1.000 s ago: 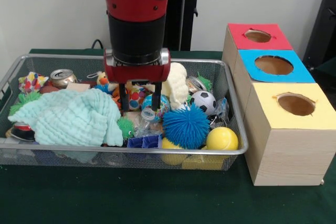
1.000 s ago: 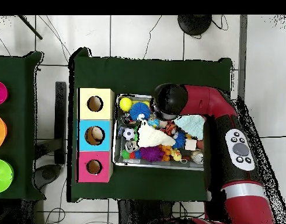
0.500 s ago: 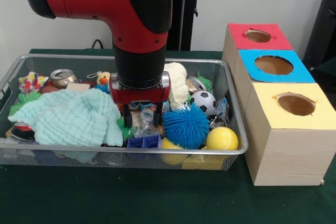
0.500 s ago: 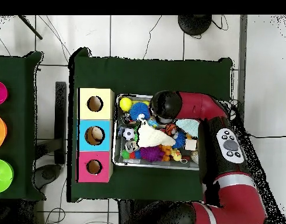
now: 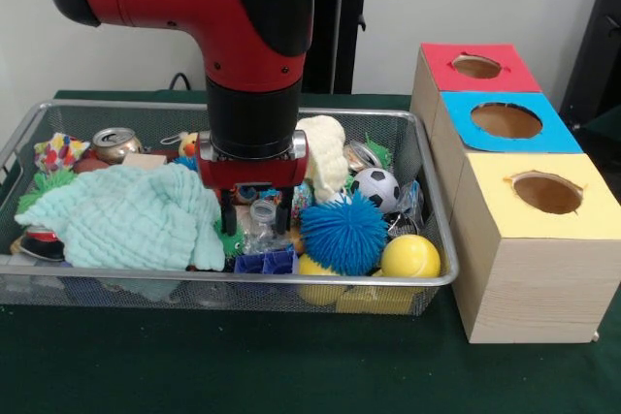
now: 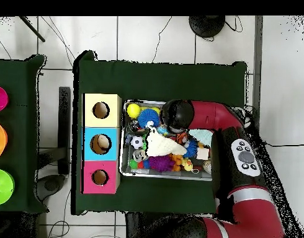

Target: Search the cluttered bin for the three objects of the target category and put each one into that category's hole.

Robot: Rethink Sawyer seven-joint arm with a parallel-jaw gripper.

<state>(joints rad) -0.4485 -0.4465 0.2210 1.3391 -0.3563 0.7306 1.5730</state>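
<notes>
The wire mesh bin (image 5: 291, 281) is full of toys, and it also shows in the overhead view (image 6: 125, 170). My gripper (image 5: 256, 216) is down inside the bin at its middle front. Its fingers (image 5: 227, 212) stand apart on either side of a crinkly see-through plastic bottle (image 5: 260, 228) that is upright among the toys. Another see-through plastic piece (image 5: 408, 197) lies by the bin's right wall. The blue-surround hole (image 5: 506, 120) is the middle box on the right. In the overhead view (image 6: 100, 144) it is left of the bin, and the arm's wrist (image 6: 177, 116) hides the gripper.
A mint cloth (image 5: 126, 215) covers the bin's left front. A blue spiky ball (image 5: 338, 233), a yellow ball (image 5: 409, 257), a soccer ball (image 5: 375, 187) and a can (image 5: 115, 143) lie around. The red-surround hole (image 5: 476, 66) and the yellow-surround hole (image 5: 547, 192) flank the blue one.
The arm came down into the bin, so the fingers went from above the toys to either side of the plastic bottle. In the last half second it barely moved.
</notes>
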